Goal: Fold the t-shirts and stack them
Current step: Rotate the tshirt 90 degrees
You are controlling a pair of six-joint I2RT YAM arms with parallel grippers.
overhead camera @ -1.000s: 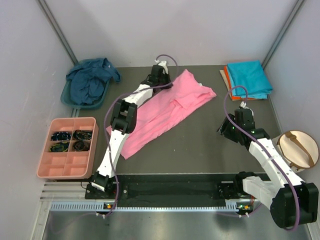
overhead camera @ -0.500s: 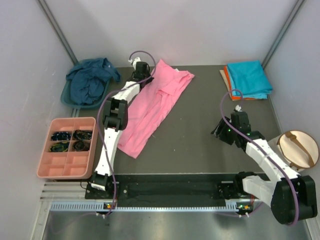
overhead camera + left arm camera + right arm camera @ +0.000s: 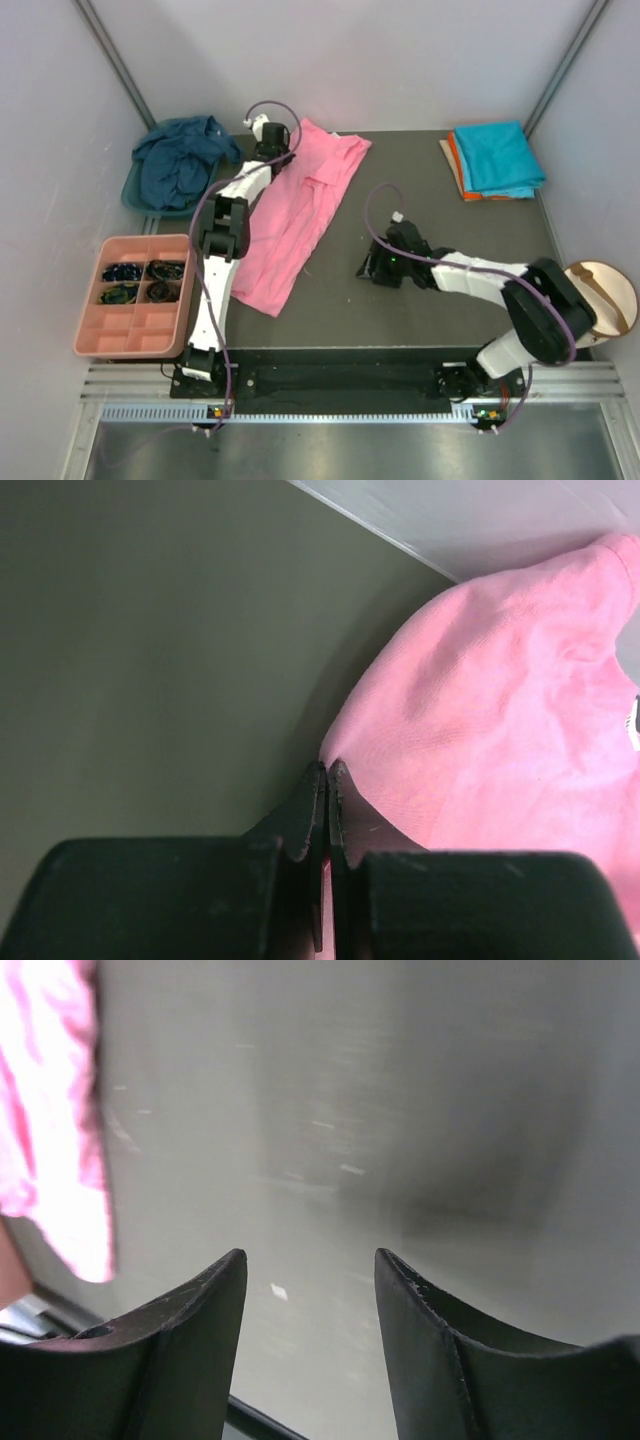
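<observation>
While the turquoise t-shirt (image 3: 497, 155) lies folded on top of the orange t-shirt (image 3: 456, 158) at the far right corner of the table (image 3: 420, 200), two shirts are not done. The pink t-shirt (image 3: 300, 215) lies spread out long on the left, only folded lengthwise so far. The left gripper (image 3: 327, 770) is pinched tight on its far edge. The right gripper (image 3: 310, 1260) hangs near it with fingers apart, holding nothing. The navy t-shirt (image 3: 180, 160) sits crumpled in the teal basin (image 3: 135, 200) (likely last in line).

Robot lab cell — bare white walls (image 3: 400, 60), arms (image 3: 212, 290) bolted to rail (image 3: 340, 411).
</observation>
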